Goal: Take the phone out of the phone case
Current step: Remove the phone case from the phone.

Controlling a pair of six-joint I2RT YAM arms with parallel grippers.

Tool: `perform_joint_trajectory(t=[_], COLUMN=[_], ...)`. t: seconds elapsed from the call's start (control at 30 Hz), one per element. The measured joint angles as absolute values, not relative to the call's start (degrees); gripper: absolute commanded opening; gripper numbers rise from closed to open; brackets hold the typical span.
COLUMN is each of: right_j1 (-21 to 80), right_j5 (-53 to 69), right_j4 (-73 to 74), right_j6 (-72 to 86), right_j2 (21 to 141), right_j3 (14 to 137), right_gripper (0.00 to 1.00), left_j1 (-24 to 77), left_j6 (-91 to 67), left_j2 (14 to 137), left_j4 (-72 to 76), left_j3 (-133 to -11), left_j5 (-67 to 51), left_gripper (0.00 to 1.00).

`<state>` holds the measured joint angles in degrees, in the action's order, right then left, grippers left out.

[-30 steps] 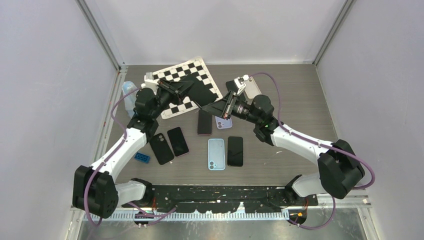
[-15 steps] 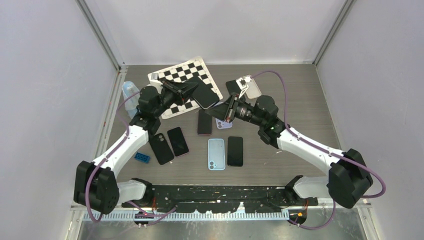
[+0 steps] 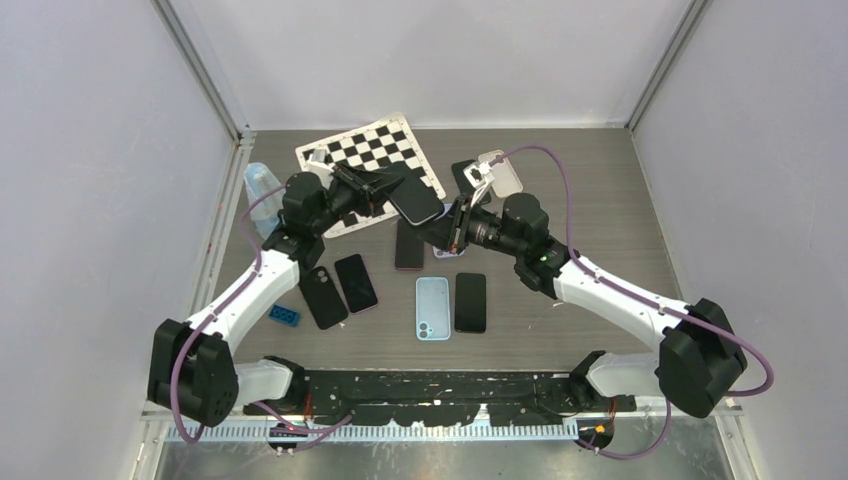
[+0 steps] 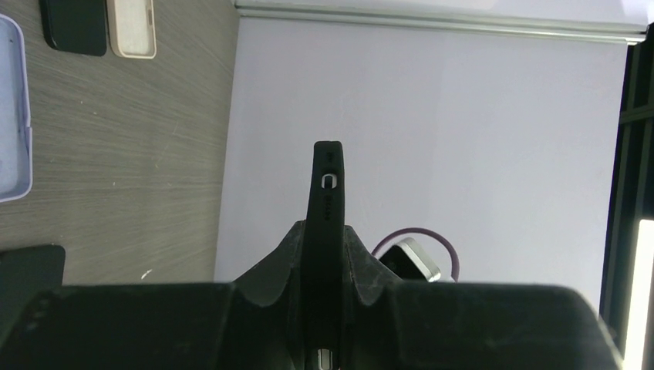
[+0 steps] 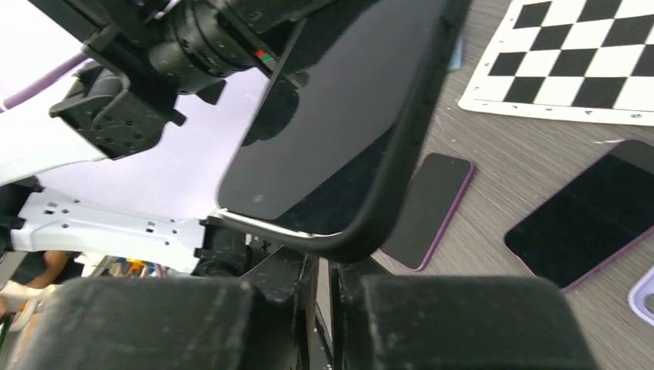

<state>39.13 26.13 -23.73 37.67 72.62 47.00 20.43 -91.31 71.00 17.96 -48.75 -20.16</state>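
checkerboard mat (image 3: 375,145) — far side | blue brick (image 3: 284,316) — near-left | clear container (image 3: 260,185) at left edge

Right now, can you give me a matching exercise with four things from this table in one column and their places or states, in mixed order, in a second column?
1. cased phone
2. light blue case
3. blue brick
4. checkered board

A. flat on the table, beside a black phone
B. at the far side of the table
C. clamped in the left gripper, off the table
D. close beside the left arm

Pairs: 1-C, 2-A, 3-D, 4-B
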Motion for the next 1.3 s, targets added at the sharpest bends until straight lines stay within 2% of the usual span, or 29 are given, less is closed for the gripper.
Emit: perform_joint_trajectory(t=[0.03, 0.1, 0.23, 0.43, 0.63, 0.83, 0.9, 1.23, 1.3], right_j1=[39.1, 39.0, 37.8, 34.3, 32.6, 33.0, 34.0, 38.5, 38.5], right_j5=[25.9, 25.5, 26.6, 33.5, 39.7, 44.8, 45.6, 47.1, 47.1], right_j4=[-22.9, -20.6, -15.0, -9.3, -7.6, -9.2, -9.8, -10.5, -11.1], right_j6=[37.4, 36.5, 34.4, 32.7, 32.6, 35.2, 36.3, 37.1, 36.9], right_j2=[72.6, 72.3, 70.4, 64.9, 61.5, 66.4, 69.1, 73.2, 73.5], right_j3=[47.0, 47.0, 47.0, 47.0, 47.0, 47.4, 47.4, 50.0, 50.0], right_gripper=[0.31, 0.47, 0.62, 0.7, 0.73, 0.66, 0.61, 0.19, 0.16], left_j1=[20.4, 20.3, 19.4, 17.4, 17.1, 17.1, 17.1, 17.1, 17.1], left_j6=[-91.1, -90.6, -87.1, -72.6, -54.4, -44.8, -43.4, -41.5, -41.4], left_j2=[71.0, 71.0, 71.0, 71.3, 71.2, 70.9, 70.9, 70.4, 70.0], left_j4=[18.0, 18.0, 17.9, 12.0, 3.6, 0.0, 0.0, 0.4, 0.4], left_j3=[-48.8, -48.8, -48.8, -54.1, -61.1, -60.7, -60.5, -60.4, -60.4], left_j5=[-20.6, -21.9, -24.7, -31.0, -40.3, -49.0, -50.9, -55.6, -55.7], left_gripper=[0.0, 0.0, 0.0, 0.0, 0.0, 0.0, 0.0, 0.0, 0.0])
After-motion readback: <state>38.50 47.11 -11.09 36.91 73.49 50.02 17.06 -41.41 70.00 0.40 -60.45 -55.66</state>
